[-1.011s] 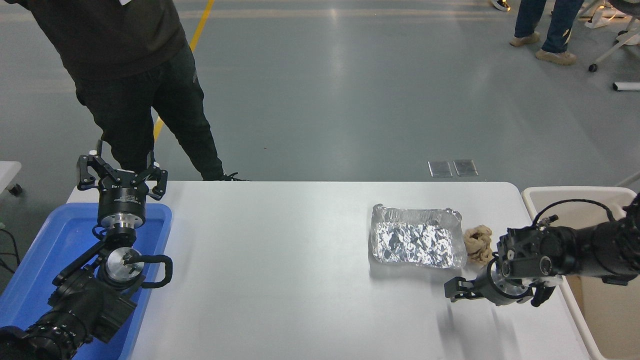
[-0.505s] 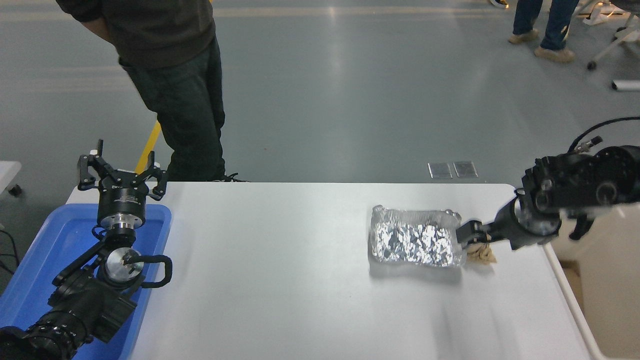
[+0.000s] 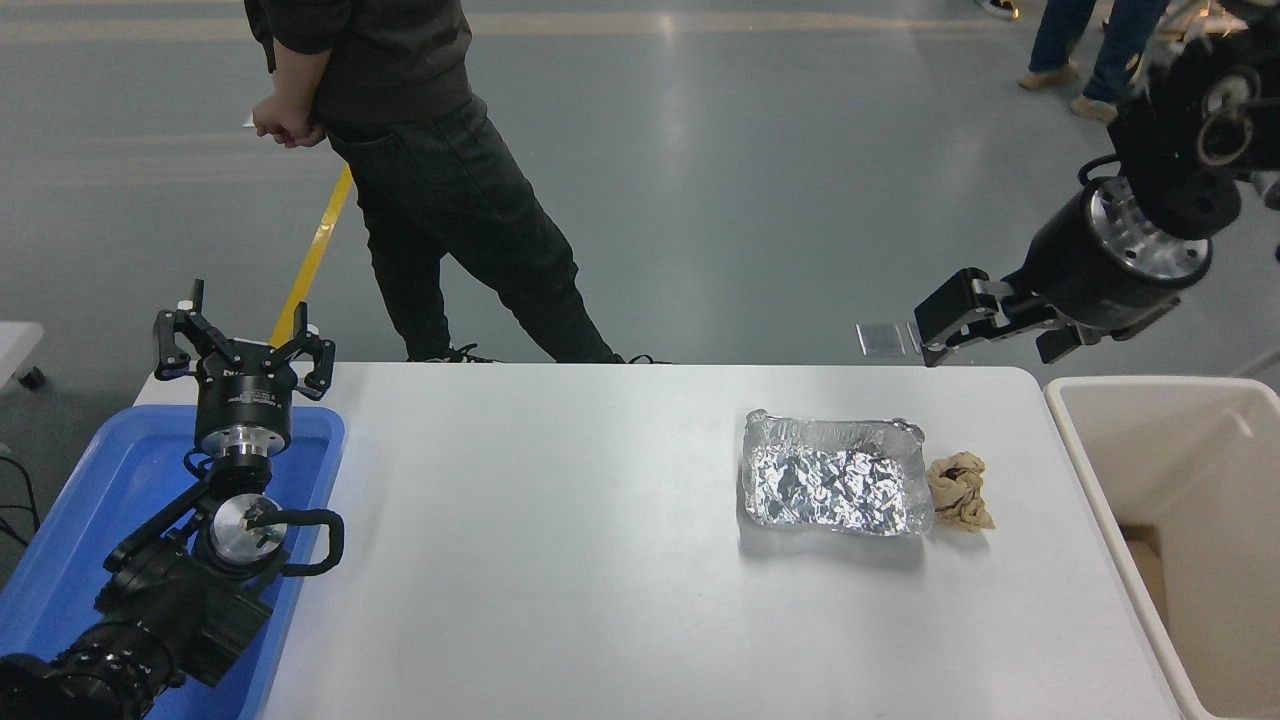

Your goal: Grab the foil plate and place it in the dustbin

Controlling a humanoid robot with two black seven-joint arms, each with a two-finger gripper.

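foil plate (image 3: 832, 487) flat on white table (image 3: 560, 560); right gripper (image 3: 950, 322) raised above, fingers apart, empty; left gripper (image 3: 243, 350) parked, fingers apart.

Paper wad (image 3: 960, 490) touches the foil plate (image 3: 832, 487) on its dustbin (image 3: 1160, 440) side; other sides open.

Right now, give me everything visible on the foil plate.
The foil plate is a shallow rectangular tray of shiny, crinkled silver foil with a raised, ribbed rim, dented at the corners. It looks empty and lies flat, open side up, on the right half of the white table. A crumpled tan paper wad sits against its right end. The cream dustbin stands off the table's right edge. The right tool hangs well above it, touching nothing.
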